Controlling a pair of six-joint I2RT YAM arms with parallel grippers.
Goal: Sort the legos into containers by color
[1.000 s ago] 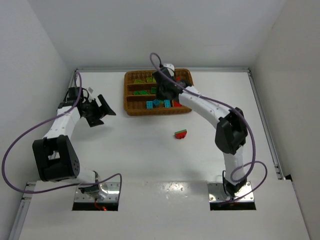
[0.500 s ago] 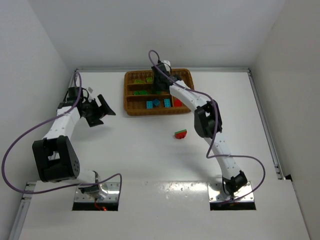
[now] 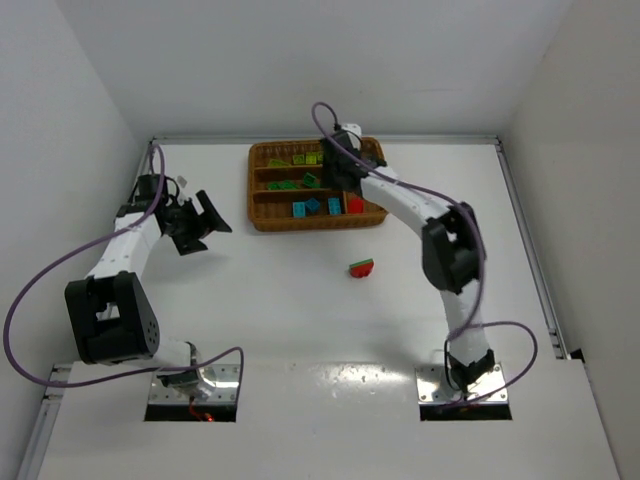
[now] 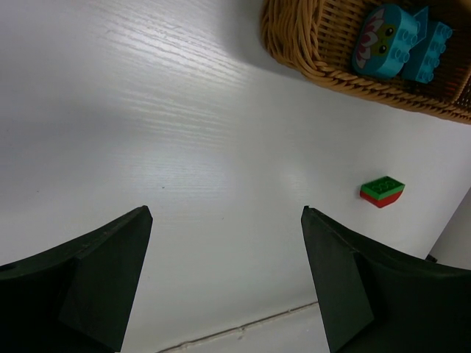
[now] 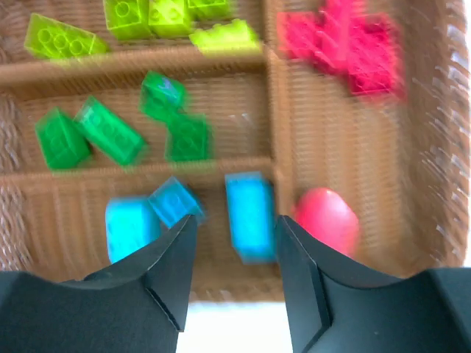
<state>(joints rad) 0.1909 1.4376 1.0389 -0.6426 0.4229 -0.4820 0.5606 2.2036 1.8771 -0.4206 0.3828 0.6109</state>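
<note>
Right claw (image 5: 237, 224) agape, cyan brick (image 5: 249, 217) end-on

The brown wicker tray (image 3: 300, 226) holds sorted bricks. Lime-yellow bricks (image 5: 147, 18) lie in its far slot, dark green bricks (image 5: 110, 132) in the middle slot, cyan bricks (image 5: 249, 217) in the near slot and red bricks (image 5: 346, 40) in the upright right slot. One red brick topped with green (image 3: 362, 268) lies alone outside the tray, off its near right corner.

txt: none legible; labels/brands/nos: none readable in any view
</note>
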